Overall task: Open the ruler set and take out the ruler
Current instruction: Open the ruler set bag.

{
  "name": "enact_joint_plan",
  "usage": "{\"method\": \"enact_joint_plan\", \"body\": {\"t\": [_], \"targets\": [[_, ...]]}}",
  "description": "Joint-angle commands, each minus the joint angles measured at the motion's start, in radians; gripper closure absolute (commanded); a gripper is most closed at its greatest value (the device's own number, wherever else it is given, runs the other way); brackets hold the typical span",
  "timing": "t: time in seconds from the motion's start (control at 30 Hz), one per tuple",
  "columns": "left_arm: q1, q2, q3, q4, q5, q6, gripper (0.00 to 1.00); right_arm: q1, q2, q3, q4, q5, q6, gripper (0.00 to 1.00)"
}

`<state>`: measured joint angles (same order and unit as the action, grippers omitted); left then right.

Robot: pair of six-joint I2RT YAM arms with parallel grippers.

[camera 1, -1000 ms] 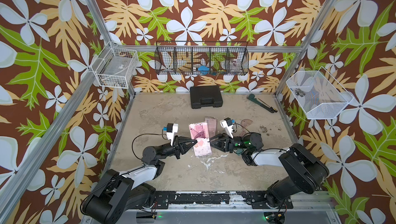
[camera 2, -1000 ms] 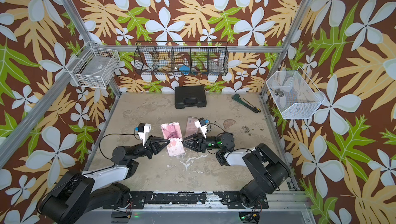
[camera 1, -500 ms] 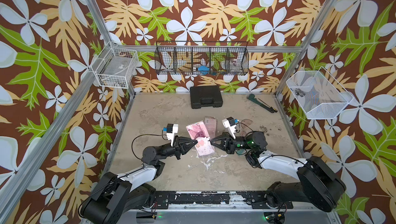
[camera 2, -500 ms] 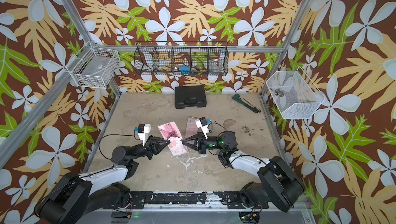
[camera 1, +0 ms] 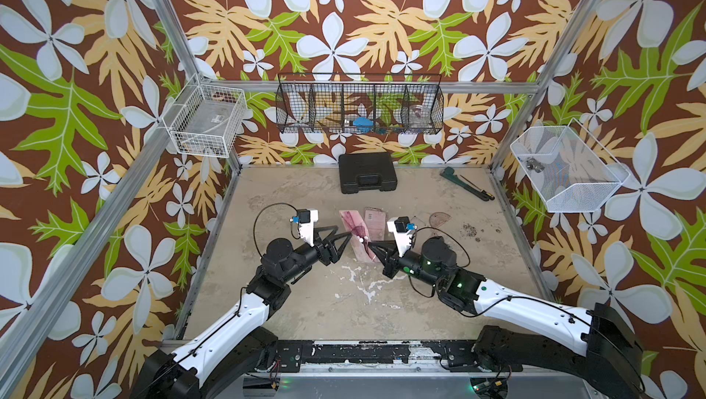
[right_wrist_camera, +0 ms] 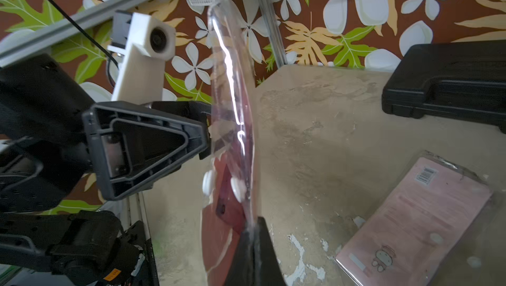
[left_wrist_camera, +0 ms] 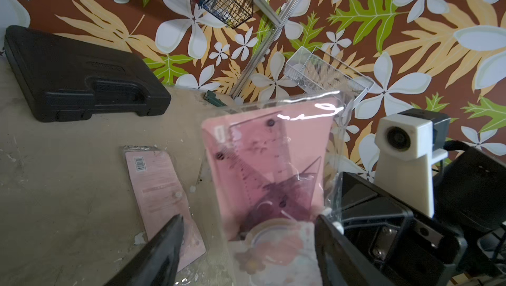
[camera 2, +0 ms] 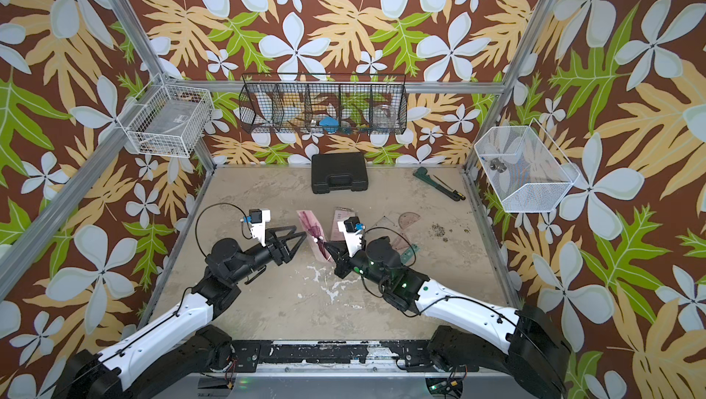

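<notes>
Leaf-and-flower wallpaper closes in a worn beige table (camera 1: 344, 301), and our two arms meet over its middle. We see the ruler set (camera 1: 353, 225), a pink card in a clear sleeve, raised off the table and standing nearly on edge between the two grippers.

Our right gripper (right_wrist_camera: 252, 227) has its jaws pressed together on the sleeve's lower edge, and it alone carries the ruler set.

Our left gripper (left_wrist_camera: 247, 217) stands with jaws spread wide. In the left wrist view one jaw sits to each side of the sleeve's lower end without closing on it. In the right wrist view one of its fingertips (right_wrist_camera: 204, 131) looks to be right against the clear plastic.

Through the sleeve we make out a dark pink ruler (left_wrist_camera: 241, 167) and a triangle (left_wrist_camera: 295, 188), both inside. Two white snaps (right_wrist_camera: 237, 188) show near the gripped end.

A second pink packet (camera 1: 374, 221) lies flat on the table just beyond the grippers. A protractor (camera 1: 439, 219) lies to its right. A black case (camera 1: 366, 171) sits at the back wall, and a wrench (camera 1: 464, 183) lies in the back right corner.
</notes>
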<state>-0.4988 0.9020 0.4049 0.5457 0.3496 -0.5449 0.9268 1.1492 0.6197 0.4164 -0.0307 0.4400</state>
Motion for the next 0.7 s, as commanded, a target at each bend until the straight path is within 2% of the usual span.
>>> {"method": "enact_joint_plan", "body": {"t": [0.0,0.07,0.17,0.47,0.6,0.67], "targets": [[-0.050,-0.012,0.012,-0.113,-0.137,0.056,0.23,0.024,0.031,0.014,-0.025,0.244,0.016,1.00],[-0.069,-0.007,0.006,-0.115,-0.156,0.062,0.19,0.030,0.047,0.019,-0.025,0.267,0.031,1.00],[-0.086,0.026,0.009,-0.115,-0.149,0.057,0.18,0.032,0.059,0.025,-0.033,0.285,0.056,1.00],[-0.195,0.126,0.045,-0.096,-0.222,0.074,0.17,0.031,0.085,0.038,-0.027,0.234,0.109,1.00],[-0.204,0.169,0.049,-0.086,-0.263,0.073,0.24,0.032,0.090,0.029,-0.005,0.206,0.126,1.00],[-0.204,0.185,0.052,-0.093,-0.291,0.074,0.36,0.032,0.083,0.022,0.004,0.200,0.131,1.00]]}}
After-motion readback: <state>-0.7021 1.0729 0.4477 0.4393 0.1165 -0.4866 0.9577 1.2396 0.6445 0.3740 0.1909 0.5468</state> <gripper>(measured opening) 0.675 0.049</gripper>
